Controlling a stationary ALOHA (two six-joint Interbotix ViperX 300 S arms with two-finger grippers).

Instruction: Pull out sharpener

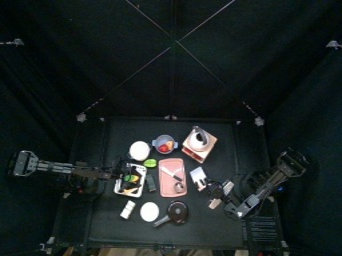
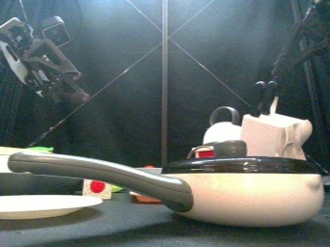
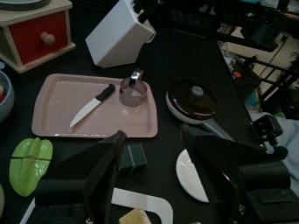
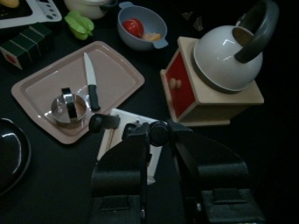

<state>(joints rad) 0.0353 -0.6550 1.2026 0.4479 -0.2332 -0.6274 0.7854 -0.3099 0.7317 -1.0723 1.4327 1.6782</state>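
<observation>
My right gripper [image 1: 225, 189] hovers beside the white knife block [image 1: 201, 178]. In the right wrist view its jaws [image 4: 135, 128] are closed around a black handle at the block's white face [image 4: 131, 121]. My left gripper [image 1: 127, 180] hangs open well to the left of the pink tray [image 1: 174, 180]. In the left wrist view its jaws are spread wide above a dark green block [image 3: 135, 157].
The pink tray [image 3: 65, 122] holds a knife [image 3: 91, 105] and a metal cup [image 3: 132, 90]. A kettle on a red box [image 4: 222, 61], a bowl [image 4: 142, 26], white dishes [image 1: 139, 150] and a lidded pan [image 2: 245, 183] crowd the table. A tan bar [image 1: 128, 209] lies front left.
</observation>
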